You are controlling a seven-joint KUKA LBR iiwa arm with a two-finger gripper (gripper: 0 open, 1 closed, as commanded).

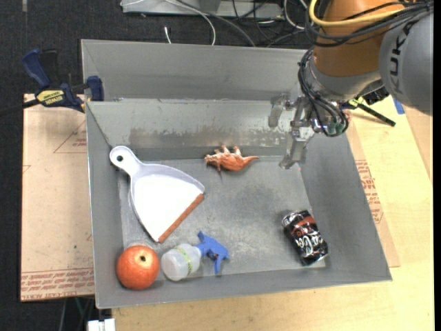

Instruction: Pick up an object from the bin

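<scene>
In the camera view, the gripper hangs in the upper right of the bin, close to the back wall. How far open it is cannot be told from this angle, and nothing can be seen held in it.

The nearest thing is an orange toy dinosaur, lying on the bin floor just left of the gripper and at about the same height in the frame. Its long axis runs almost straight across the frame, with the tail end pointing right, toward the gripper. A pick here would likely call for a short move to the left and then down.

A crushed dark can lies at the lower right, almost directly below the gripper in the frame but well apart from it, slanting from upper left to lower right.

A white dustpan, a red apple and a small spray bottle lie at the lower left, farthest from the gripper.
</scene>
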